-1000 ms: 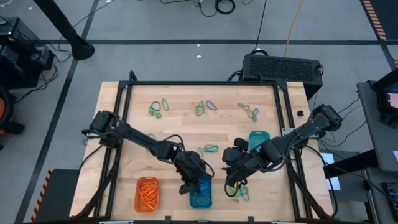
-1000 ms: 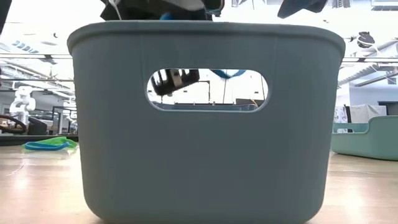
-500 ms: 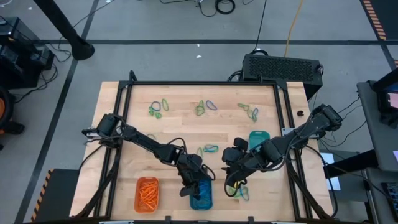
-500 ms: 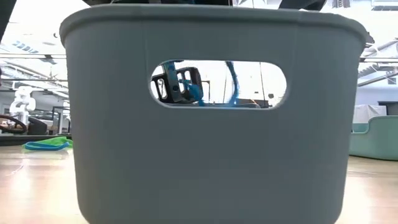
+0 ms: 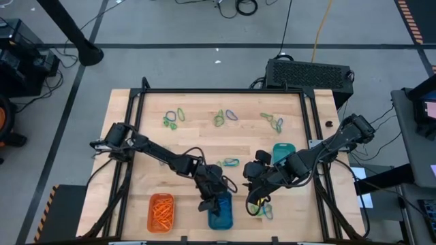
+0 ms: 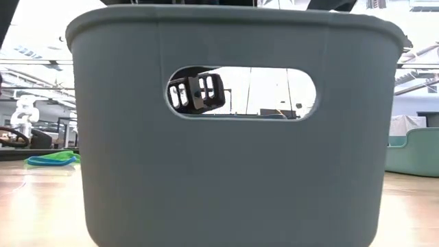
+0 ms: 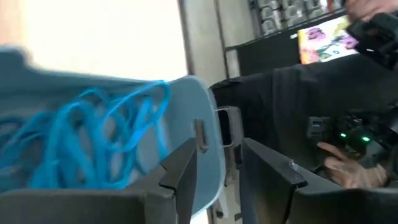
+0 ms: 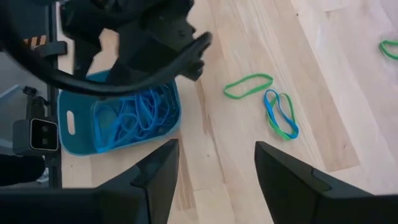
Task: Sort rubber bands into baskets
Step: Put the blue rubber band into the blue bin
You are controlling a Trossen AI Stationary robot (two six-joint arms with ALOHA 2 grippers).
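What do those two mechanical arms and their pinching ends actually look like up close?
Both arms are dark, nearly black, built of slim jointed segments with loose black cables looping alongside. The left arm and right arm look alike. Each ends in jaws made of two flat, angular dark fingers; the left gripper shows the same shape.

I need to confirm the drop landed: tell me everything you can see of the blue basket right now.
The blue basket is a small rounded-rectangular tray of smooth plastic with shallow walls and a slot handle in its end wall. It sits flat at the table's near edge, between the orange basket and loose bands on the wood. A tangle of blue rubber bands lies inside. The left gripper hangs over its far end, jaws parted and empty; contact with the rim cannot be told.
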